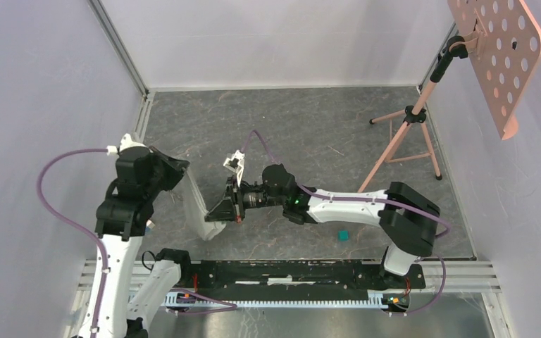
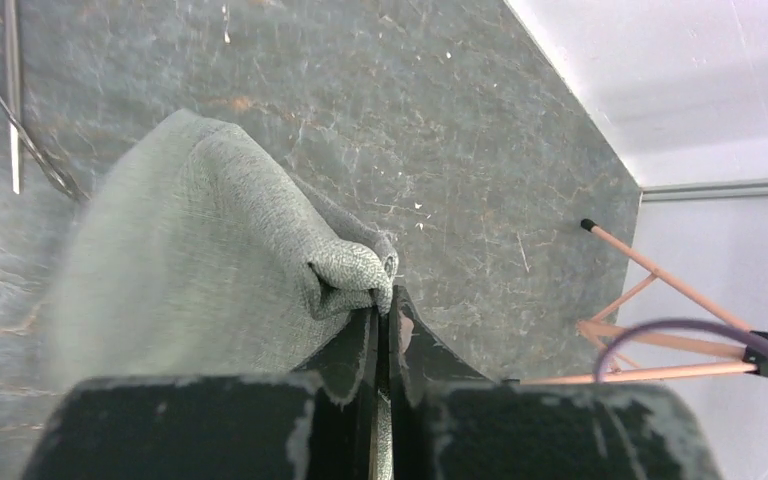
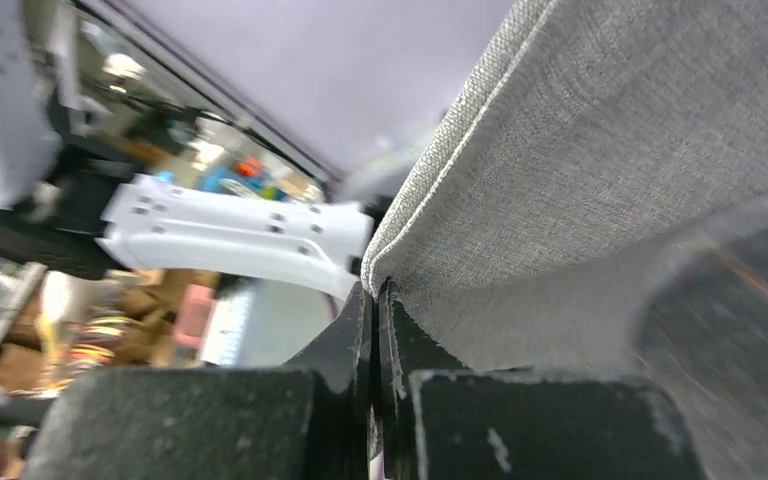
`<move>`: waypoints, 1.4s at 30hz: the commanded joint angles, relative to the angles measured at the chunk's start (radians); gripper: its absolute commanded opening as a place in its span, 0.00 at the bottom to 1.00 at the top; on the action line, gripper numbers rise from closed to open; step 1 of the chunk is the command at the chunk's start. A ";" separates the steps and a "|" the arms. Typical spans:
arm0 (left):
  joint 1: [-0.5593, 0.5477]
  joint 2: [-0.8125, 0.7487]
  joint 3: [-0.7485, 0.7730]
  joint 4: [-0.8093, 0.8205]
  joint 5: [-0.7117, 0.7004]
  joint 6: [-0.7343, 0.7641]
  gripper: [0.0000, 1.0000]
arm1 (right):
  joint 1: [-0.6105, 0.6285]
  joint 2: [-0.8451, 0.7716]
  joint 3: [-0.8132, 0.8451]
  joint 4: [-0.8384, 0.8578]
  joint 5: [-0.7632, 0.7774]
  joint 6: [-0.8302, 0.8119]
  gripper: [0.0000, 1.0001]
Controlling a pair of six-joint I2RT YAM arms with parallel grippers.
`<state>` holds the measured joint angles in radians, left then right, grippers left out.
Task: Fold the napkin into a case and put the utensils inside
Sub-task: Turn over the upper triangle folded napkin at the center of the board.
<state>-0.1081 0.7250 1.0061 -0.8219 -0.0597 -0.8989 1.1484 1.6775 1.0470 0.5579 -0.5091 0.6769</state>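
Two pincers hold the soft grey-green cloth napkin (image 2: 200, 260) up over the grey tabletop (image 2: 430, 110): left pincer (image 2: 385, 318) clamped on a bunched corner, right pincer (image 3: 373, 300) on its hemmed edge. Move both together, cloth taut.

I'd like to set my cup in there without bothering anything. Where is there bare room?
Bare: the far stretch of table between the back wall and the lifted napkin, left of the tripod stand; also the near strip around the teal cube. Crowded: centre-left, where the left arm and right arm meet, jaws pinching the napkin.
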 commanded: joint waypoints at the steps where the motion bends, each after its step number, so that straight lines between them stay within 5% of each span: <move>1: 0.013 0.149 0.128 -0.035 -0.088 0.190 0.02 | 0.006 0.098 -0.088 0.498 -0.290 0.408 0.01; 11: -0.111 0.826 0.179 0.298 0.054 0.283 0.02 | -0.220 0.253 -0.431 0.711 -0.328 0.391 0.01; 20: -0.264 1.194 0.418 0.302 0.096 0.267 0.03 | -0.361 0.241 -0.569 0.557 -0.373 0.180 0.01; 25: -0.292 1.167 0.399 0.338 0.121 0.262 0.28 | -0.399 0.197 -0.598 0.441 -0.329 0.070 0.10; 32: -0.308 0.979 0.315 0.363 0.203 0.283 0.62 | -0.420 0.050 -0.590 0.143 -0.201 -0.118 0.52; 35: -0.309 0.880 0.249 0.356 0.220 0.302 0.74 | -0.417 0.000 -0.562 0.020 -0.135 -0.172 0.62; 42: -0.299 0.651 0.105 0.273 0.137 0.349 0.79 | -0.303 -0.047 -0.463 -0.256 0.170 -0.211 0.80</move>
<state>-0.4149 1.4803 1.1793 -0.5026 0.1307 -0.6281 0.7784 1.6543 0.5240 0.5514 -0.5945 0.5426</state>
